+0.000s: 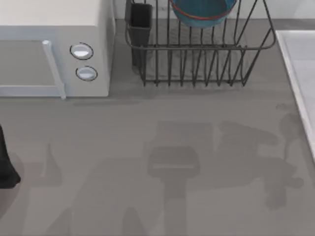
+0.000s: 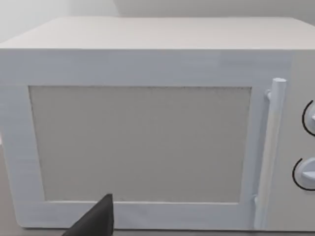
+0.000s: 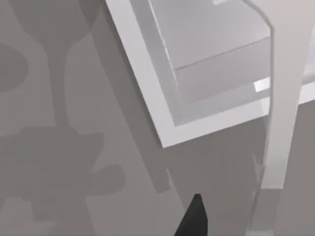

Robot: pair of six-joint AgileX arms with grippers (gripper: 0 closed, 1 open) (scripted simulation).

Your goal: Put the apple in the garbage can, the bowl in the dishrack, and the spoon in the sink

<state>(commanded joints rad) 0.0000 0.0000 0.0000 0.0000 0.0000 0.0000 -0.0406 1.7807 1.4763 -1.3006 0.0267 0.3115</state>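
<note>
Bowl [image 1: 203, 12] already sits in the dishrack [image 1: 197, 49] at the worktop's back, and the sink [image 1: 301, 73] lies at the right edge, its corner also in the right wrist view. Whether either arm's fingers are released or clenched, I cannot tell. To place the spoon well, the right arm should probably lower it over the basin, clear of the rim.

You've got the blue bowl [image 1: 202, 12] w/ reddish-brown rim sitting inside the dark wire dishrack [image 1: 206, 73] at the table's back, black cutlery cup at the rack's left corner. Pale sink [image 1: 301, 69] w/ raised rim lies along the right edge.
</note>
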